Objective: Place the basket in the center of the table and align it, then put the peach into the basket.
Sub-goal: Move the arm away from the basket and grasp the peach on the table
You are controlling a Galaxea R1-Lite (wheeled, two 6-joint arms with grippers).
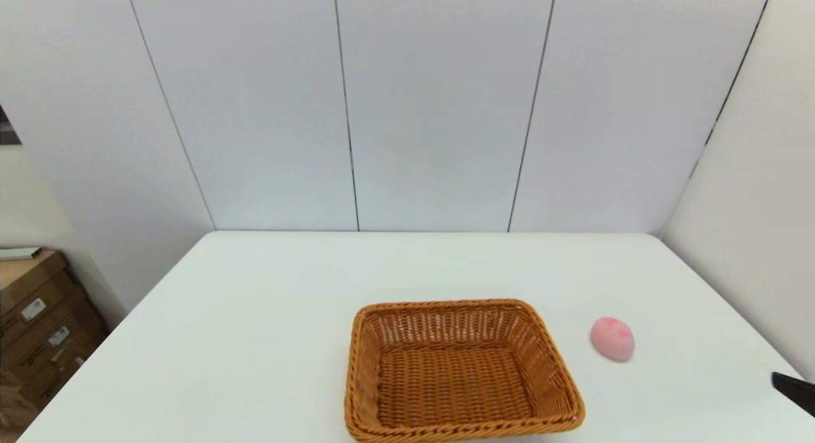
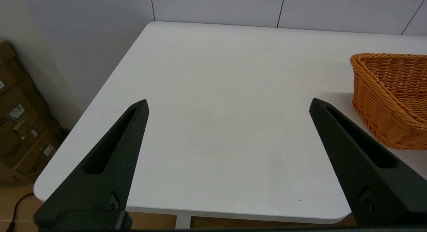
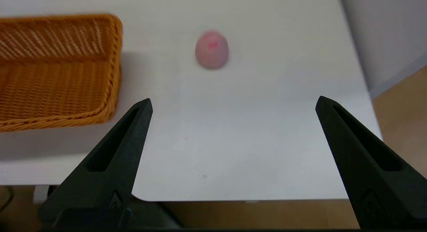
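The orange-brown wicker basket (image 1: 458,373) sits empty on the white table (image 1: 255,316), near its front edge and about mid-width. To its right lies the pale pink peach (image 1: 612,338), apart from the basket. My right gripper (image 3: 233,103) is open above the table's near right corner, with the peach (image 3: 211,50) ahead of it and the basket (image 3: 56,72) off to one side. A black tip of the right gripper (image 1: 796,390) shows at the head view's right edge. My left gripper (image 2: 228,103) is open over the table's near left part, beside the basket (image 2: 390,98).
Grey wall panels (image 1: 407,105) close off the table's far side and right side. Stacked cardboard boxes (image 1: 38,328) stand on the floor to the left of the table. The table's near edge (image 2: 200,210) runs just under both grippers.
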